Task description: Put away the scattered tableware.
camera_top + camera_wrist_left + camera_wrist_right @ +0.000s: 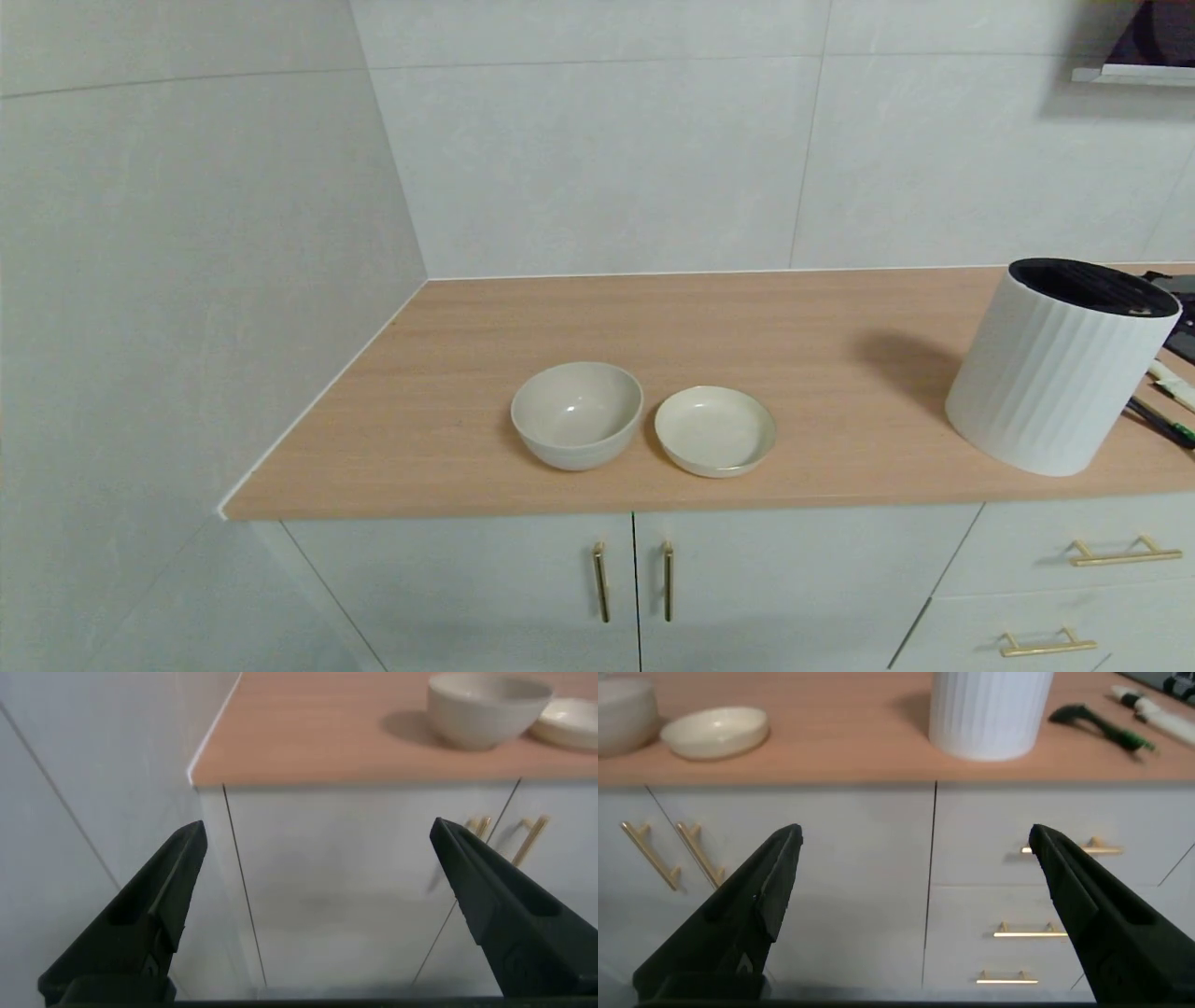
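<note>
One bowl (577, 415) beside one dish (715, 431) on worktop (653, 317), one white canister (1060, 369), left hand (318, 833) and right hand (915, 838) both wide, empty

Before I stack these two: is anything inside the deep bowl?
The bowl looks empty: bare glazed inside, just light glints. Its near inner wall is hidden behind its own rim, and the counter under it is covered.
</note>
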{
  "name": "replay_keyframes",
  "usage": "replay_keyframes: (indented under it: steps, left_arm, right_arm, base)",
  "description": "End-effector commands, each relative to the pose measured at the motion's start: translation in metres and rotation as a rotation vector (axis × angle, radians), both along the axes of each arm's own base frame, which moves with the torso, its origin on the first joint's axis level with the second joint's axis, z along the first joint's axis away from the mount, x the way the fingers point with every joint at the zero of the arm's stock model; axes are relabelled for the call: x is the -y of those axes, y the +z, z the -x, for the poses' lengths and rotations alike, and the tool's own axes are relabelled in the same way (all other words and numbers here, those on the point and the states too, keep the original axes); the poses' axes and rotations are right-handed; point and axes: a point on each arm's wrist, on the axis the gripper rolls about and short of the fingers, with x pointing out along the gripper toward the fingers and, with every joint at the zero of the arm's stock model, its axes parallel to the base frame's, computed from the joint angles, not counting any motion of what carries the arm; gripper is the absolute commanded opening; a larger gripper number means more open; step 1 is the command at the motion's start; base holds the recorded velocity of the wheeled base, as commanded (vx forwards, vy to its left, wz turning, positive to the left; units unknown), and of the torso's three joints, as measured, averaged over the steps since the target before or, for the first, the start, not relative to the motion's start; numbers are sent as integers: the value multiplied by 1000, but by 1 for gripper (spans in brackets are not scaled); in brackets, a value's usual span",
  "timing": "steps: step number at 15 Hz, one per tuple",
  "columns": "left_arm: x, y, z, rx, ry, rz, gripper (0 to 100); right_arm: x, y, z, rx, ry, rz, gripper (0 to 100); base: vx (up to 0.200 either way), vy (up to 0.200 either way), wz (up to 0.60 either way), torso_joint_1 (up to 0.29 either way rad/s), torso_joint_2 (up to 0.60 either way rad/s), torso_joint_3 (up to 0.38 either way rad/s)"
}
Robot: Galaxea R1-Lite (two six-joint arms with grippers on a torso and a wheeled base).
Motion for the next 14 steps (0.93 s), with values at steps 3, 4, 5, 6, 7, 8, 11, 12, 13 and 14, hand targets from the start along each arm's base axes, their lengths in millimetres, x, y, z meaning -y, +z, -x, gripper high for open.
replay_keyframes:
  steps: [3, 4, 5, 6, 7, 8, 11, 12, 13, 14]
  left_arm:
    - [0, 0, 0, -1, 0, 0, 100]
    - [0, 0, 0, -1, 0, 0, 100]
    - [0, 0, 0, -1, 0, 0, 100]
    - [0, 0, 0, -1, 0, 0, 100]
    - [0, 0, 0, -1, 0, 0, 100]
    - [0, 0, 0, -1, 0, 0, 100]
    - [0, 0, 0, -1, 0, 0, 100]
    - [0, 0, 0, -1, 0, 0, 100]
    - [0, 0, 0, -1, 0, 0, 100]
    - [0, 0, 0, -1, 0, 0, 100]
  right_arm:
    - [0, 0, 0, -1, 3, 0, 100]
    - [0, 0, 0, -1, 1, 0, 100]
    - [0, 0, 0, -3, 1, 0, 100]
    - [0, 0, 0, -3, 1, 0, 100]
    - [0, 0, 0, -1, 1, 0, 100]
    - [0, 0, 0, -1, 1, 0, 100]
    - [0, 0, 0, -1, 1, 0, 100]
    - [0, 0, 0, -1, 1, 0, 100]
    - [0, 0, 0, -1, 1, 0, 100]
    - [0, 0, 0, -1, 1, 0, 100]
  base:
    - [0, 0, 0, -227, 525, 299]
    - [0, 0, 0, -232, 510, 300]
    - [0, 0, 0, -217, 496, 286]
    - [0, 0, 0, -222, 510, 295]
    - [0, 0, 0, -207, 496, 281]
    - [0, 0, 0, -207, 496, 276]
    - [0, 0, 0, -196, 483, 286]
    - [0, 0, 0, -178, 471, 286]
    - [0, 0, 0, -183, 481, 295]
    - [0, 0, 0, -178, 471, 290]
